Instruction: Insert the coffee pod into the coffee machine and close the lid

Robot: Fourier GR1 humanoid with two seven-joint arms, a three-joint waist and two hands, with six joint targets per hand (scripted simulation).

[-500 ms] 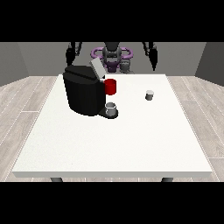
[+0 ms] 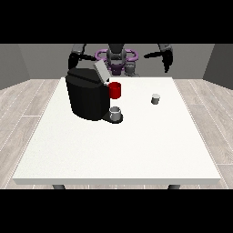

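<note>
The frame is filled by the big white surface [image 2: 118,145], and its legs are cut off at the lower edge, so only two dark stubs are seen. Next in size, the black coffee machine [image 2: 87,96] is found on the surface's far left part, with its grey lid [image 2: 101,71] tilted up and open. A red part [image 2: 115,90] is seen on the machine's front, and a small grey cup [image 2: 116,113] is set below it on the machine's base. What lies under the raised lid cannot be made out.

Behind the surface, the robot [image 2: 117,58] is seen only in part: its lower body is hidden by the far edge. The hand at the view's right [image 2: 168,62] is held up in the air, empty, and whether its fingers are curled or straight cannot be told. The hand at the view's left [image 2: 73,60] is partly hidden behind the machine's top; nothing is seen in it, and its fingers cannot be read either.

Smallest of all, the coffee pod [image 2: 155,98] is spotted standing on the surface, well below and a little inward of the right-side fingers, well apart from the machine and touched by nothing.
</note>
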